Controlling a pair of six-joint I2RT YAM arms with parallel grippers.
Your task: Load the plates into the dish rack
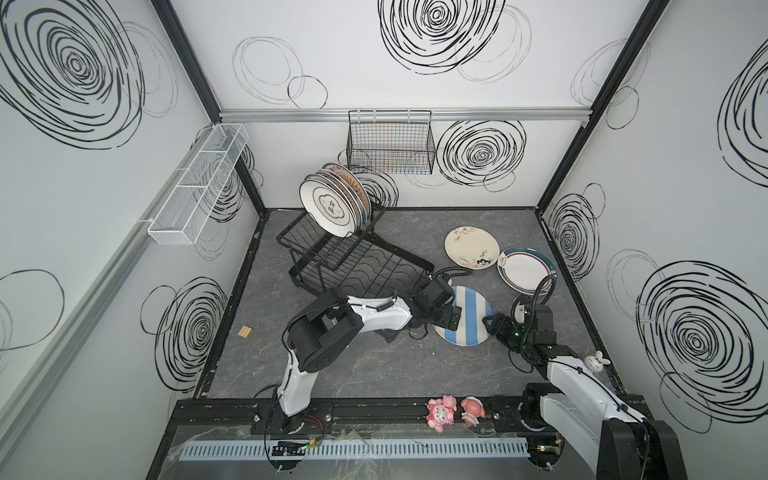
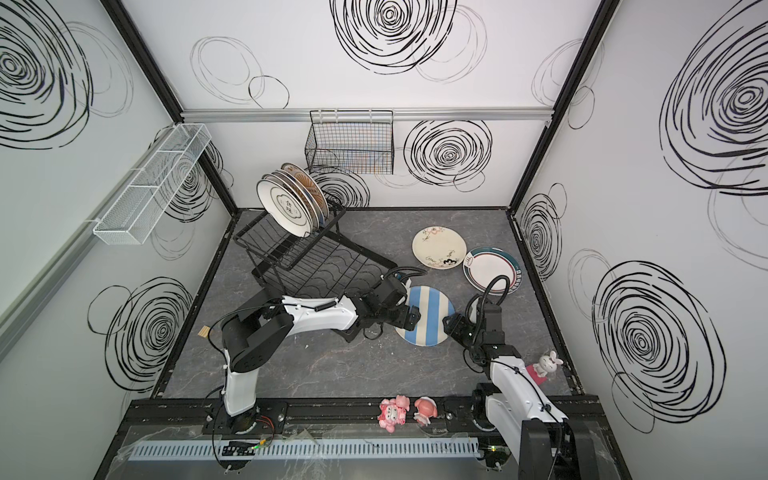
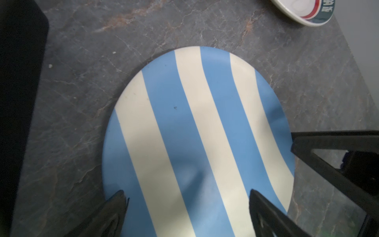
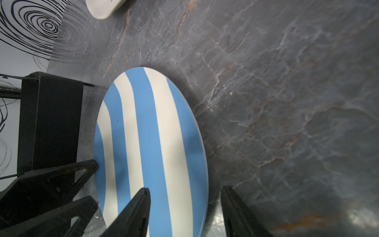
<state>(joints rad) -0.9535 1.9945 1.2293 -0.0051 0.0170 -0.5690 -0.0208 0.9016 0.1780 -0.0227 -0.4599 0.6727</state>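
Black dish rack (image 1: 357, 266) is seen leftmost, plates (image 1: 332, 208) stood in its upper tier. On the surface (image 1: 374, 374), the striped plate (image 1: 471, 316) is overhung by the released left pincer (image 1: 454, 319) and straddled at its rim by the closing right pincer (image 1: 489, 326).

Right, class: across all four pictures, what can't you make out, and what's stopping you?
Racked plates: count unclear in both top views; they overlap.
Striped plate: left edge hidden under the left arm in both top views.
Teal plate: cut off by the left wrist view's edge.
Black basket: contents, if any, blurred behind its grid.
Right gripper: jaws straddle the striped plate's rim; contact unclear in the right wrist view.
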